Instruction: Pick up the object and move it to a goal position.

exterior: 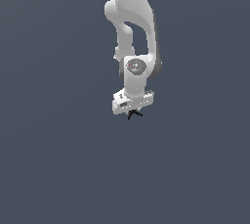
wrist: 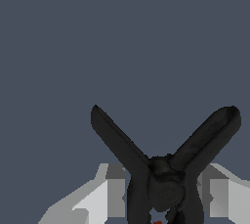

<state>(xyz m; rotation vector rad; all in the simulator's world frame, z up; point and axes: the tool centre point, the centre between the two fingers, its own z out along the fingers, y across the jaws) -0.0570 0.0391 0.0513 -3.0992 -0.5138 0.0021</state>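
Open grey ground on every side of the arm (exterior: 132, 32), no obstacle anywhere.

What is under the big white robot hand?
Right under the white gripper sits the tiny black pronged object. In the wrist view its prongs splay out between the fingers. A speck of red shows low down; the gripper covers the rest.
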